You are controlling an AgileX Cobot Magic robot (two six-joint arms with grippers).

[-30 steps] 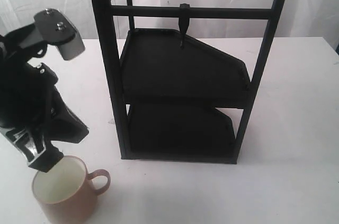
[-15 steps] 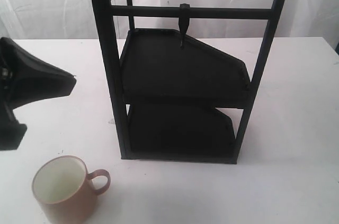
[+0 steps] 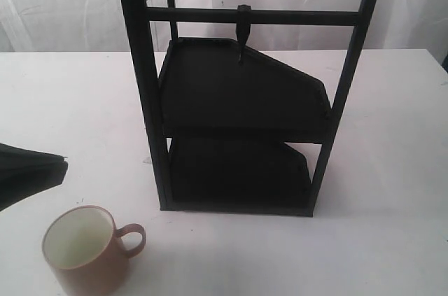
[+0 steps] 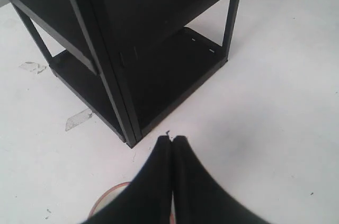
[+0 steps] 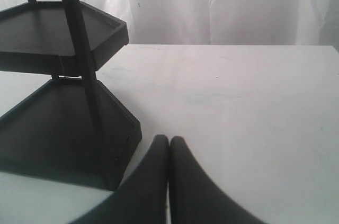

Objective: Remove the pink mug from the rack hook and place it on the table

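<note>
The pink mug stands upright on the white table at the front left, handle toward the rack, cream inside showing. The black rack hook hangs bare from the crossbar. My left gripper shows only as a black tip at the left edge, above and apart from the mug. In the left wrist view that left gripper is shut with nothing held, and a sliver of the pink mug's rim peeks beside it. My right gripper is shut and empty, low beside the rack.
Two black tray shelves fill the rack in the middle of the table. Strips of clear tape lie on the table by the rack's foot. A white curtain backs the scene.
The left arm has drawn back leftward and away from the mug, almost leaving the exterior view. The mug stays standing where it was.
</note>
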